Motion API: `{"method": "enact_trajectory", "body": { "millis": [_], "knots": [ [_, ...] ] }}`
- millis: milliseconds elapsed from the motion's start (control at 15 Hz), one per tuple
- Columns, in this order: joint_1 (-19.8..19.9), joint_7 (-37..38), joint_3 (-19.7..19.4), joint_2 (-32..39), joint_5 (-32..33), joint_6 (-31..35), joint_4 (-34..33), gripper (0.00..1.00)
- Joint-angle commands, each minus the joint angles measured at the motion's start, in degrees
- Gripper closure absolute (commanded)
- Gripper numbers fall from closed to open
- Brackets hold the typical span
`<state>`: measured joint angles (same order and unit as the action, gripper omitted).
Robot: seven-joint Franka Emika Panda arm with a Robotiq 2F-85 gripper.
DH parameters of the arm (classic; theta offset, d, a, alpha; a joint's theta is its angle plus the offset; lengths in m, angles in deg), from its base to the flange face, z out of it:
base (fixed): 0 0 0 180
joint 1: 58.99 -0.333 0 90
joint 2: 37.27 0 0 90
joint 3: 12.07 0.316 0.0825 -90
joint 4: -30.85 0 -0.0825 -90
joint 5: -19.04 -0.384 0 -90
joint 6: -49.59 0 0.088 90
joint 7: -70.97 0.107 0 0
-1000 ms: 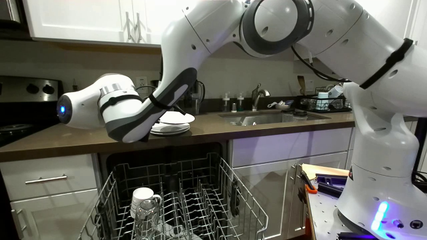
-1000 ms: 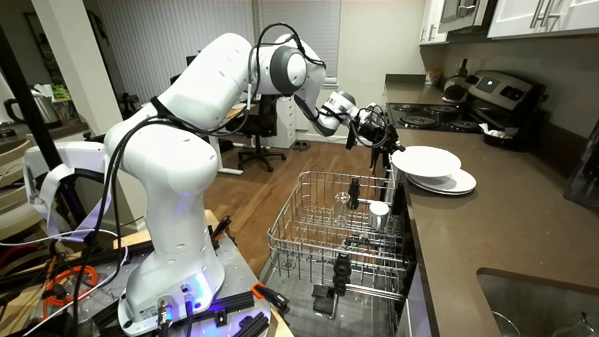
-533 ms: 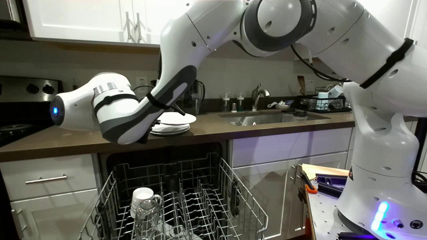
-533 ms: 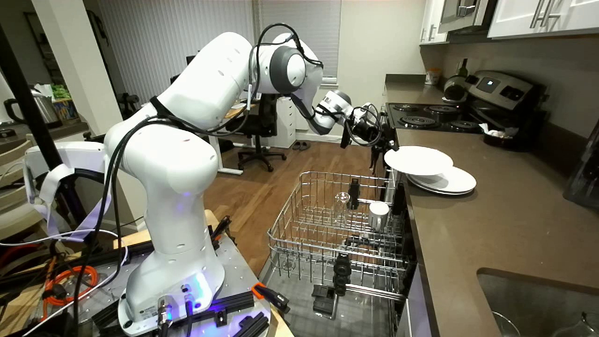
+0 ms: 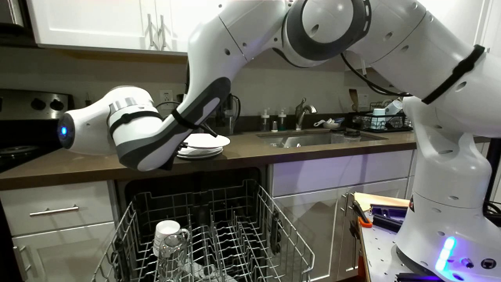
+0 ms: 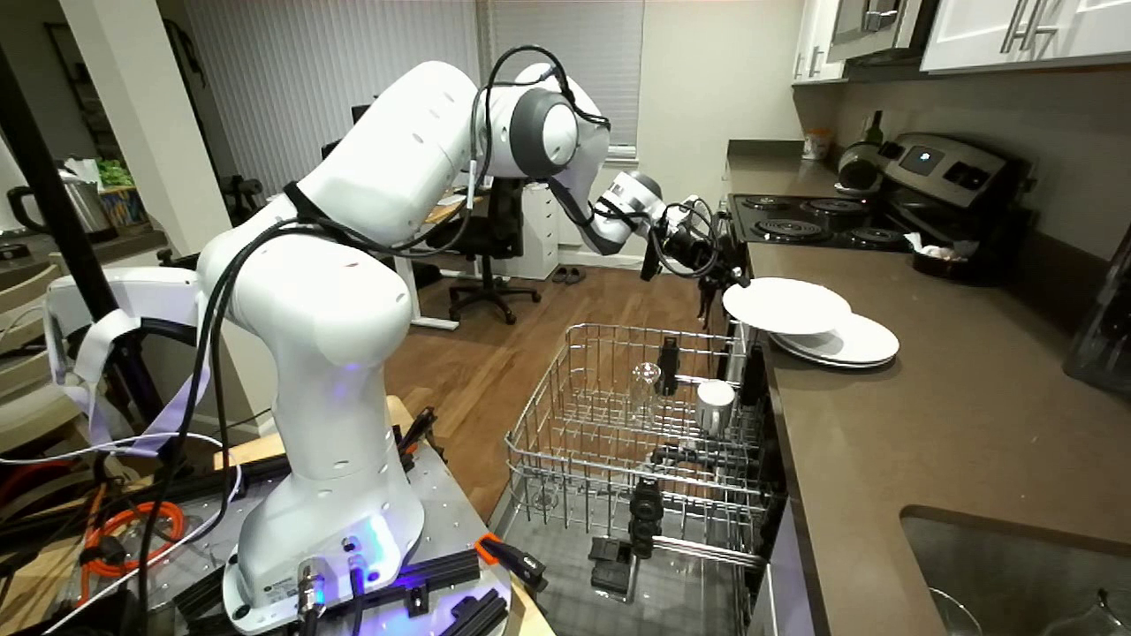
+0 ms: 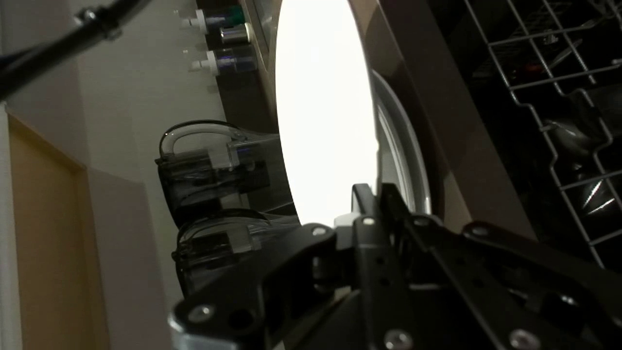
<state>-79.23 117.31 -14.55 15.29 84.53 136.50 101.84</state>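
Note:
A round white plate point(image 6: 786, 306) is pinched at its rim by my gripper point(image 7: 377, 190), whose fingers close on it from both faces. In the wrist view the plate appears overexposed, reaching up away from the fingertips. Below it a stack of white plates point(image 6: 861, 343) rests on the counter, partly covered by the held plate. In both exterior views the held plate lies nearly flat and overlaps the stack, offset toward the counter's edge. Whether its underside touches the stack, I cannot tell. The arm hides the gripper's jaws in an exterior view that shows the held plate point(image 5: 209, 141).
Beneath the counter's front edge point(image 6: 800, 495) a pulled-out dishwasher rack point(image 5: 235, 235) holds a white mug point(image 5: 166, 231) and a clear glass point(image 5: 172, 250). Clear pitchers point(image 7: 214, 180) stand behind the plates. A sink point(image 5: 313, 139) and a stove point(image 6: 813, 221) adjoin the counter.
The gripper and held plate have shifted away from the stack, toward the counter's edge, mostly in the first half second. The plate has since dipped slightly. The stack has not moved.

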Motion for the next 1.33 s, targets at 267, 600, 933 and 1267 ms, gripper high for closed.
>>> {"method": "enact_trajectory", "body": {
  "millis": [267,600,933,1267],
  "knots": [
    [-0.59,1.10,2.74,-4.16,0.15,-0.75,6.58,0.94],
    [-1.55,7.01,4.25,-9.74,0.66,-1.69,16.62,0.94],
    [-2.16,15.81,7.42,-17.85,0.25,-2.07,30.26,0.94],
    [-0.42,19.00,12.47,-27.56,-2.40,-0.26,43.96,0.94]
  ]
}}
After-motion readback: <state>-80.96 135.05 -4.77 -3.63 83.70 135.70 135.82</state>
